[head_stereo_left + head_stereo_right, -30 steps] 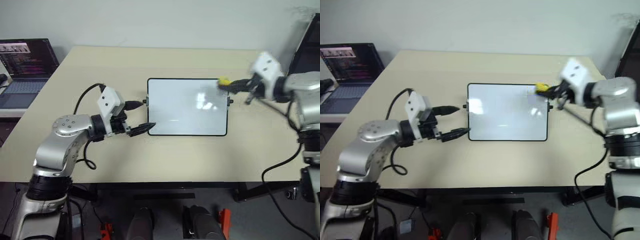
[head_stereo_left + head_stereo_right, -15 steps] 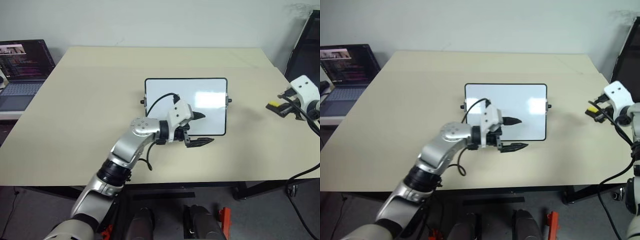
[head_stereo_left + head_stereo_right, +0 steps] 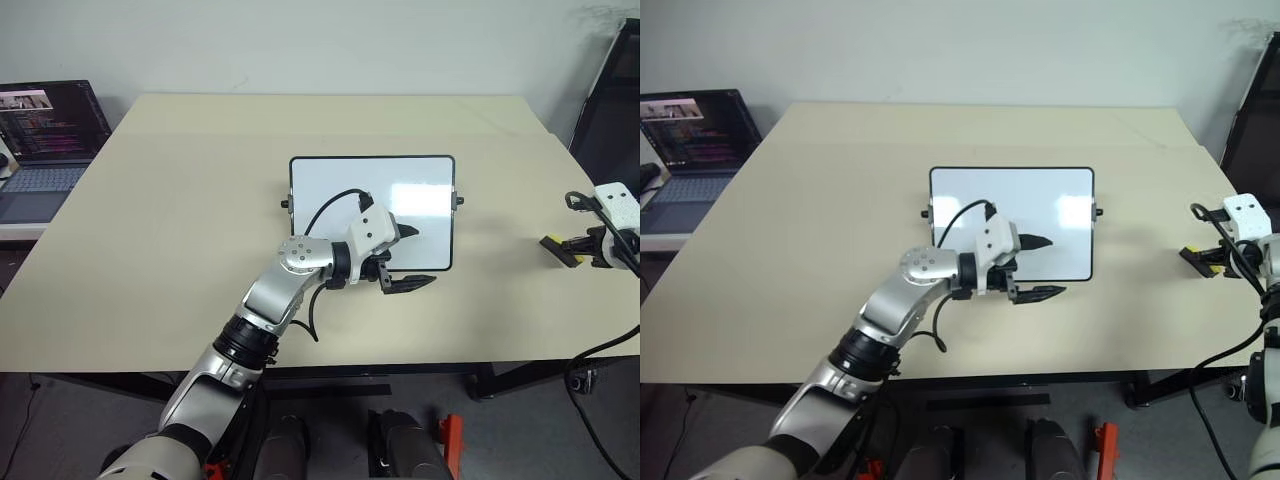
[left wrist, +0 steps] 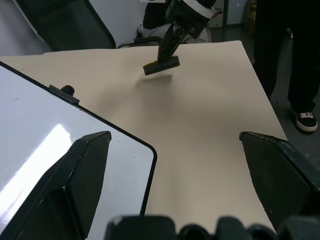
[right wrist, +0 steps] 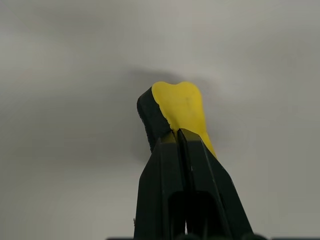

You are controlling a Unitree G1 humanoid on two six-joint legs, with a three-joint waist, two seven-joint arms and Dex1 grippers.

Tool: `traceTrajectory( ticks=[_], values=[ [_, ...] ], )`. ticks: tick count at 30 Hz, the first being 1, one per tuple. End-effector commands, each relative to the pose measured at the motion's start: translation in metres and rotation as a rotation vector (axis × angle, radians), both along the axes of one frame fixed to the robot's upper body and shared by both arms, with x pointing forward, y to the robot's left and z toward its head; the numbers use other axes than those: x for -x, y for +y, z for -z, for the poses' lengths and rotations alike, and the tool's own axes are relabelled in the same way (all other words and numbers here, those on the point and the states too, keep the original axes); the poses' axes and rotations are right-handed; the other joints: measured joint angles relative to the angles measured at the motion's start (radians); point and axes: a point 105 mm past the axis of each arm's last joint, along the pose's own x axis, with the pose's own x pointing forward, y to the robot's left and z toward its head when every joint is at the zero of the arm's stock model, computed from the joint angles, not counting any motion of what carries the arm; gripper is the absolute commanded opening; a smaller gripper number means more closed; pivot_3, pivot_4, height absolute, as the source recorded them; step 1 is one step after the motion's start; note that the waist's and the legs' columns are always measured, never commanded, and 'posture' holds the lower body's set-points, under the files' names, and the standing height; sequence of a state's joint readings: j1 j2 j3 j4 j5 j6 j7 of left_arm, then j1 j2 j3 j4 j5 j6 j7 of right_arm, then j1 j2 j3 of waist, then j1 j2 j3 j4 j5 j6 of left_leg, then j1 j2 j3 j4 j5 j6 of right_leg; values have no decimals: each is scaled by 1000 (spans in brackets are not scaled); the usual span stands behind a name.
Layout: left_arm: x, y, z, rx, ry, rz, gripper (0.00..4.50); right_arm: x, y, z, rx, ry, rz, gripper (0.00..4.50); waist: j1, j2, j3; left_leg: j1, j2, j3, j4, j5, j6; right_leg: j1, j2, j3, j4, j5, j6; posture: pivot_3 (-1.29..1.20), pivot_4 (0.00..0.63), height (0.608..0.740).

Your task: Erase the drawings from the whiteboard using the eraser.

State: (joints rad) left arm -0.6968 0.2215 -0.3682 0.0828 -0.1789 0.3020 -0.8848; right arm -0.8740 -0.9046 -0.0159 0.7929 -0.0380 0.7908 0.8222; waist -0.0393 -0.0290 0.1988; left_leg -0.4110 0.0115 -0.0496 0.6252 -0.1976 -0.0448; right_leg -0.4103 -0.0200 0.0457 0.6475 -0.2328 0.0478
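- The rectangular glossy white whiteboard (image 3: 372,212) with a thin black frame, rounded corners and small black side knobs lies flat near the middle of the wide beige table (image 3: 180,220)
- Its surface looks plain white with pale glare patches; any small blue marker drawings are too fine to make out
- The left gripper (image 3: 410,258) reaches in from the robot's left and hovers over the board's near right corner, its two black fingers spread wide: one finger (image 3: 408,232) sits above the white surface, the other (image 3: 412,283) lies just past the near black edge, above bare table
- In the left wrist view the board's rounded corner (image 4: 150,152) falls between the two spread fingers, and nothing is held between them
- The right gripper (image 3: 562,246) is well apart from the board, out by the table's right edge, low over the tabletop
- Its jaws are pressed together on the small oblong yellow eraser (image 5: 177,112) with a black part; in the right wrist view the yellow block sticks out past the fingertips, the black layer along one side
- From the left wrist view the eraser (image 4: 161,65) hangs just above the table with a soft shadow beneath it; whether it touches the surface cannot be told
- An open dark laptop (image 3: 45,135) with a lit screen sits on a separate surface off the table's far left corner
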Motion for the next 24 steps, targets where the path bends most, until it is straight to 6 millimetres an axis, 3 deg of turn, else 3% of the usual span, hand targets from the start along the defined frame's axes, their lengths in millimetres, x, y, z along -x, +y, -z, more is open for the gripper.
traceTrajectory(
  ticks=[1, 3, 6, 13, 17, 20, 24],
  values=[
    [4, 0, -8, 18, -39, 12, 4500, -1, 0, -1, 6, -18, 2, 2, 0, 0, 0, 0, 0, 0, 0, 0, 0, 0, 0, 0, 0, 0, 0, 0, 150, 740],
    [4, 1, -8, 16, -40, 12, 4500, -2, 1, 2, 10, -12, 4, 2, 1, 0, 0, 0, 0, 0, 0, 0, 0, 0, 0, 0, 0, 0, 0, 0, 150, 740],
    [5, 2, -7, 10, -41, 12, 4500, -2, 1, 5, 15, -7, 7, 576, 1, 0, 0, 0, 0, 0, 1, 0, 0, 0, 0, 0, 0, 1, 0, 0, 150, 740],
    [4, 5, -9, 6, -47, 7, 4500, -3, 3, 7, 22, -10, -6, 3024, 1, 0, 0, 0, 0, 0, 1, 0, 0, 0, 0, 0, 0, 1, 0, 0, 150, 740],
    [3, 8, -10, 8, -49, -7, 4500, -7, 4, -18, 40, -81, -22, 4448, 1, 1, 0, 0, 0, 0, 1, 0, 0, 0, 0, 0, 0, 1, 0, 0, 150, 740],
    [-3, 17, -13, 19, -58, -45, 4500, -17, 19, -56, 71, -218, -96, 4482, -1, 3, 0, 0, 0, 0, 1, 0, 0, 0, 0, 0, 1, 1, 0, 0, 150, 740],
    [-17, 37, -39, 150, -110, -170, 4500, -34, 73, -96, 3, -519, -290, 4482, -11, 3, -1, 0, 0, 0, 1, 0, 0, 0, 0, 0, 1, 1, 1, 0, 150, 740]
  ],
)
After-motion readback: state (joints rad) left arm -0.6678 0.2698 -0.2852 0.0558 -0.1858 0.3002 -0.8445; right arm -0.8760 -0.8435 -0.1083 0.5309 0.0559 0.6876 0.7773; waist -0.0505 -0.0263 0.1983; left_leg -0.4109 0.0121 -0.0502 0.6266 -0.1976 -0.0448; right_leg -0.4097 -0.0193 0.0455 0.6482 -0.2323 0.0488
